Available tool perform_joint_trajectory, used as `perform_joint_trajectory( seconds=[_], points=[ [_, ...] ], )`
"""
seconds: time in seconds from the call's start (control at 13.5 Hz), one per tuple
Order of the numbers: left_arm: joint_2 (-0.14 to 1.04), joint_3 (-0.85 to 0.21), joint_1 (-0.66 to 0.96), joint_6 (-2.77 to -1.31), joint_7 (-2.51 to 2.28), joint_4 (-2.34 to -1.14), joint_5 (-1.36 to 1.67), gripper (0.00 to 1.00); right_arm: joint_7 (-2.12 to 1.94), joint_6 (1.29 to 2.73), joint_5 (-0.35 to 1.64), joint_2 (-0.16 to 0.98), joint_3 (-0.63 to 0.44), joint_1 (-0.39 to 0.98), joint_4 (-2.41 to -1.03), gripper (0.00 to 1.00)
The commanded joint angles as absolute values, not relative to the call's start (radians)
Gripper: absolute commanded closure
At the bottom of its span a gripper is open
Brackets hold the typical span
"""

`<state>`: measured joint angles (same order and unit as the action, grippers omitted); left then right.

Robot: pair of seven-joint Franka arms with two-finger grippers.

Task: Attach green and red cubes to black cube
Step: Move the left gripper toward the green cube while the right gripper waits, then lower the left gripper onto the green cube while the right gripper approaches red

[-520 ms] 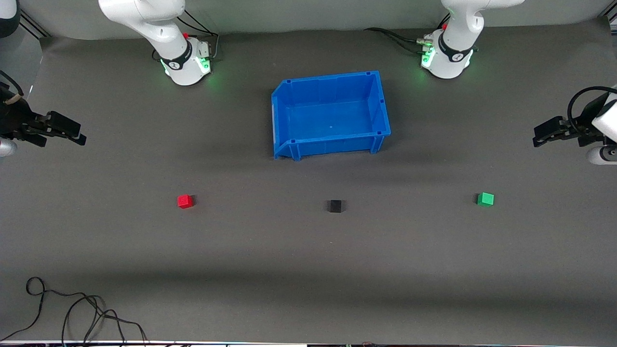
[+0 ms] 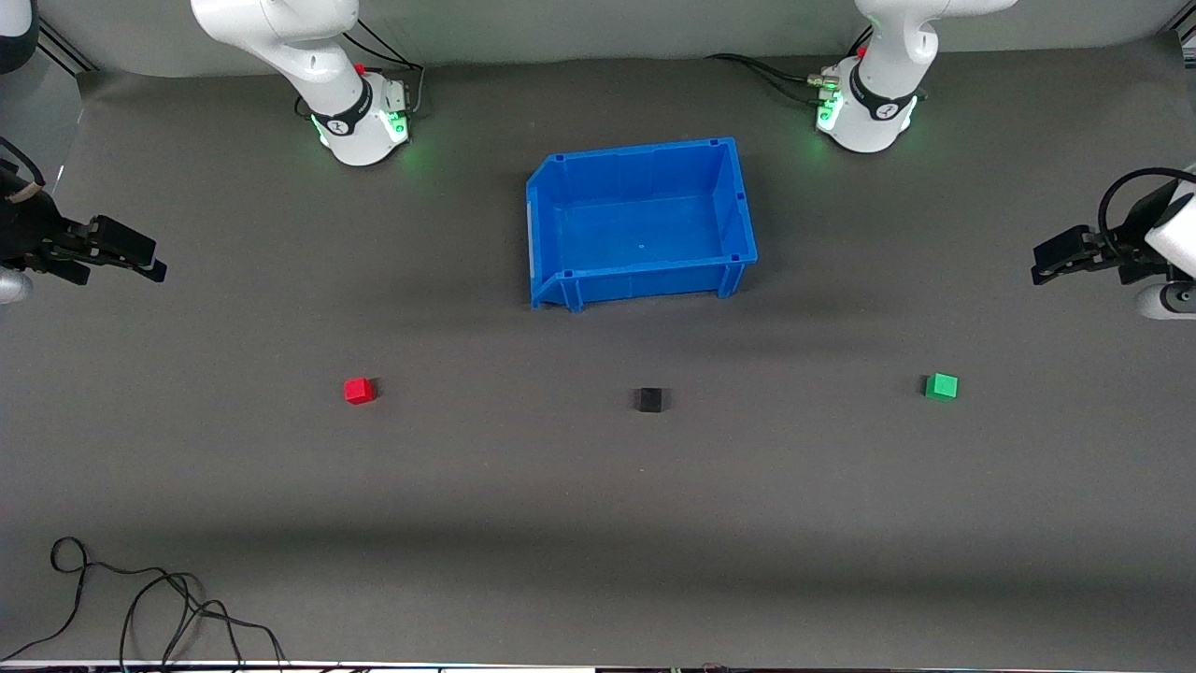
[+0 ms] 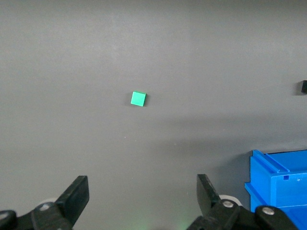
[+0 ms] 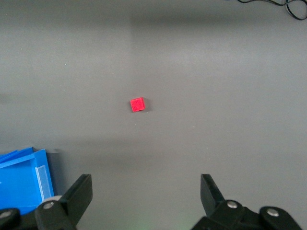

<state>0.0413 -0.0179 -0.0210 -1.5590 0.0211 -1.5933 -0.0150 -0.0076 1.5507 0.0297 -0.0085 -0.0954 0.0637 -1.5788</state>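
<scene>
In the left wrist view the black cube [image 3: 304, 87] is cut by the picture's edge, well away from the left gripper [image 3: 142, 194], and the blue bin [image 3: 280, 184] shows only one corner. The right wrist view likewise shows just a corner of that bin [image 4: 21, 179] beside the right gripper [image 4: 146, 194], and the cable [image 4: 273, 5] is clipped at the edge.

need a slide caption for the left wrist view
Open left claw high over the green cube, blue bin corner beside.

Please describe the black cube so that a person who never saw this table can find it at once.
Start at the big open blue plastic bin in the middle of the dark grey table mat. Nearer to the front camera than the bin, three tiny plastic cubes lie apart in a row. The matte black cube is the middle one, between the bright red cube and the bright green cube.
</scene>
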Motion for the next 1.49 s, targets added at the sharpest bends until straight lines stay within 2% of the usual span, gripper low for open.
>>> perform_joint_trajectory(
  seconds=[0.0,0.3,0.52,0.82,1.04,1.19,1.41],
  points=[
    [0.058,-0.014,-0.026,-1.598,0.021,-1.626,-0.006,0.00,-0.011,1.537,0.021,0.005,-0.106,0.075,-1.559,0.00],
    [0.083,-0.012,-0.044,-1.770,0.023,-1.773,-0.008,0.00,0.393,1.536,0.029,0.125,-0.104,0.075,-1.398,0.00],
    [0.115,-0.012,-0.043,-1.911,0.031,-1.903,-0.012,0.00,0.758,1.537,0.063,0.149,-0.103,0.075,-1.385,0.00],
    [0.248,-0.012,-0.043,-2.008,0.041,-1.925,-0.020,0.00,1.167,1.537,0.204,0.213,-0.110,0.058,-1.405,0.00],
    [0.378,-0.012,-0.061,-2.081,0.132,-1.924,-0.020,0.01,1.218,1.561,0.395,0.241,-0.120,-0.004,-1.520,0.00],
    [0.443,-0.012,-0.063,-2.155,0.144,-1.925,-0.020,0.01,1.216,1.682,0.411,0.235,-0.127,-0.005,-1.647,0.00],
    [0.492,-0.012,-0.061,-2.194,0.164,-1.913,-0.037,0.00,1.200,1.937,0.458,0.224,-0.124,0.011,-1.860,0.00]
  ],
)
